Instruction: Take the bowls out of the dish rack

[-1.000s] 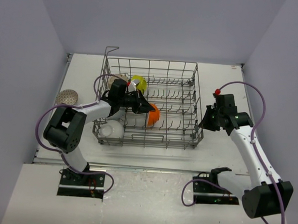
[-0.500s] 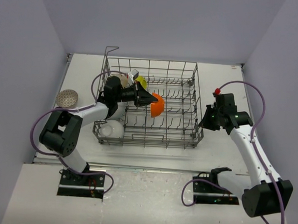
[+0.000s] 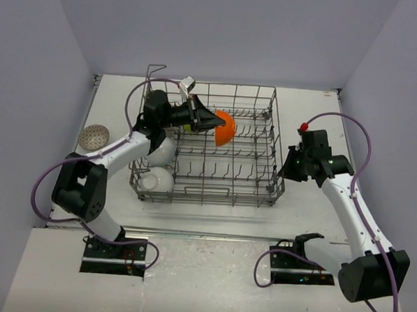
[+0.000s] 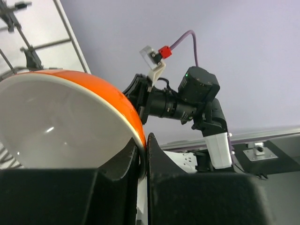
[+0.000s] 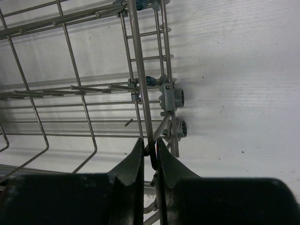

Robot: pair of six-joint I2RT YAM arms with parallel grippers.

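Note:
The grey wire dish rack (image 3: 244, 173) stands in the middle of the table. My left gripper (image 3: 212, 121) is shut on the rim of an orange bowl (image 3: 224, 128) with a white inside (image 4: 61, 122), held in the air above the rack's back half. In the left wrist view the gripper (image 4: 143, 152) pinches the rim, one finger inside and one outside. A white bowl (image 3: 156, 180) sits upside down in the rack's front left corner. A sliver of a yellow-green bowl (image 3: 186, 127) shows behind the left arm. My right gripper (image 3: 287, 171) (image 5: 151, 149) is shut on the rack's right rim wire (image 5: 140, 84).
A speckled grey bowl (image 3: 94, 134) lies on the table left of the rack. Rows of upright tines fill the rack's floor. A tall wire handle (image 3: 156, 69) sticks up at the rack's back left corner. Walls close in on three sides.
My left gripper has lifted the orange bowl up out of the tines and carried it toward the rack's back. The right arm has stayed still on the rim wire.

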